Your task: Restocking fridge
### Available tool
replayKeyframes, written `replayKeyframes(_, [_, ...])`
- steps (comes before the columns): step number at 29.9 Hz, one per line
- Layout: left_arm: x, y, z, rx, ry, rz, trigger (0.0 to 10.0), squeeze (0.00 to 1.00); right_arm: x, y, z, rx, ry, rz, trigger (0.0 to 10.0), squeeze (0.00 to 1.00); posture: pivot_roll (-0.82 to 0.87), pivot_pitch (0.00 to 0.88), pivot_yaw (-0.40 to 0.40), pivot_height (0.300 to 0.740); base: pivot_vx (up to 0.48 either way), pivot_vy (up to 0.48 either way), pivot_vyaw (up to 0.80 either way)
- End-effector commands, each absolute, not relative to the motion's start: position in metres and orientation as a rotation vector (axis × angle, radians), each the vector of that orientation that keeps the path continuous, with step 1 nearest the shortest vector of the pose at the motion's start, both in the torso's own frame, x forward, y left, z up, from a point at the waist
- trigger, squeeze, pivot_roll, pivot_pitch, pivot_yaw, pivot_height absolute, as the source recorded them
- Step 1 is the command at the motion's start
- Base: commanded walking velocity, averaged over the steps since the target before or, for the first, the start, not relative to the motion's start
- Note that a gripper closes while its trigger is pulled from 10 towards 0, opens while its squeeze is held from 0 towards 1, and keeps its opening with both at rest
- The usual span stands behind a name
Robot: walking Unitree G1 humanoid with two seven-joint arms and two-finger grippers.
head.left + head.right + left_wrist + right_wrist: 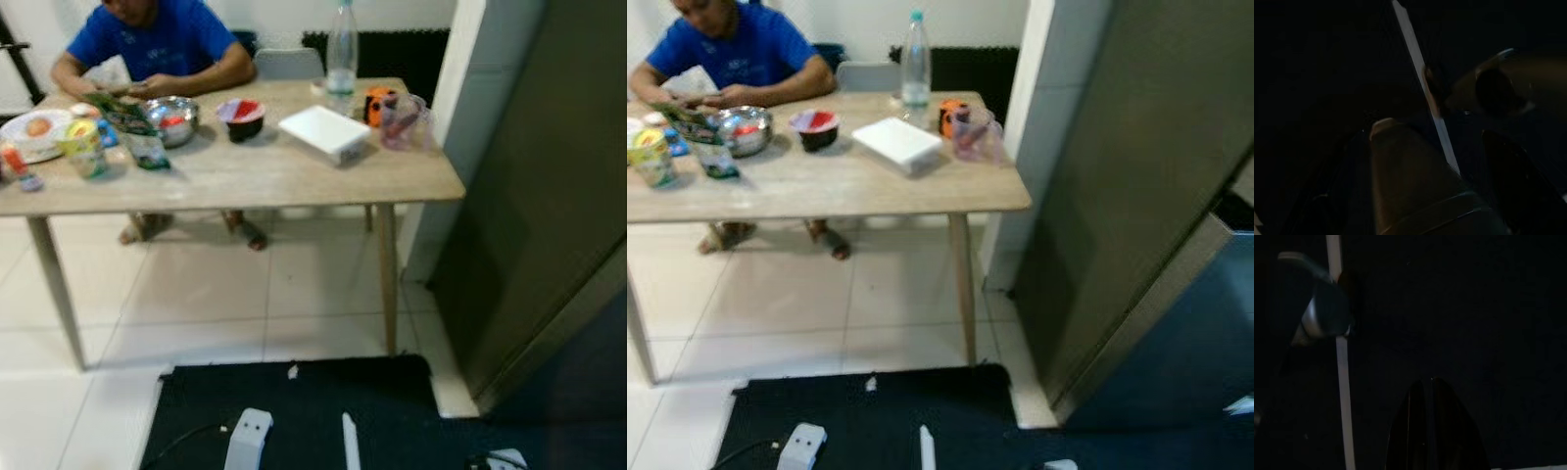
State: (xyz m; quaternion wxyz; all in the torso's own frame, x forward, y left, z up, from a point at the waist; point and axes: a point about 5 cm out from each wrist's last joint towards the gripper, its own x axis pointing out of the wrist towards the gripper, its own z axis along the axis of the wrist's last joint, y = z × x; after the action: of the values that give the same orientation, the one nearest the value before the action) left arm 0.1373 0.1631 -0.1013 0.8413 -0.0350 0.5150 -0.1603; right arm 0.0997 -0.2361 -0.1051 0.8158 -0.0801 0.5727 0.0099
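- You faced the tall dark grey fridge (1136, 186), which stood closed at the right of the scene, just beside a white wall pillar (1024, 127).
- You saw the light wooden table (245, 176) to the left of the pillar, with the restock goods spread across its top.
- You could pick out a clear plastic water bottle (341, 49) at the far edge, an orange object (377, 103) and a clear plastic jug (404, 119) near the right corner, and a flat white box (326, 132) just beside them.
- You could also pick out a dark bowl with a red lid (243, 117), a shiny steel bowl (174, 119), a green packet (132, 127), a yellow-lidded cup (83, 147) and a white plate (34, 135) toward the left end.
- A person in a blue shirt (157, 44) sat behind the table, forearms resting on it.
- Your left gripper (1449, 191) hung in deep shade; its fingers stood apart, released, grasping nothing.
- Your right gripper (1435, 431) hung in the dark; you cannot tell how its jaws stood.
- A dark mat (294, 411) lay on the white tiled floor (196, 304) below you.
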Motion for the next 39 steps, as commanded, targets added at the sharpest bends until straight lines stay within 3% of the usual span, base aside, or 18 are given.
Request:
replayKeyframes(1, [0.133, 0.163, -0.103, -0.068, 1.103, -0.34, 10.0, 0.0, 0.107, -0.236, -0.103, -0.183, 1.197, 0.024, 10.0, 0.0, -0.01, 0.035, -0.001, 0.74, 0.0, 0.0, 0.0])
replayKeyframes(26, [0.133, 0.166, -0.103, -0.079, 1.091, -0.301, 10.0, 0.0, 0.111, -0.252, -0.098, -0.271, 1.187, -0.042, 10.0, 0.0, -0.02, 0.044, -0.022, 0.74, 0.0, 0.0, 0.0])
replayKeyframes(39, [0.139, 0.184, -0.1, -0.137, 1.057, -0.16, 10.0, 0.0, 0.117, -0.239, -0.1, -0.292, 1.183, -0.002, 10.0, 0.0, -0.01, 0.0, -0.005, 0.74, 0.0, 0.0, 0.0])
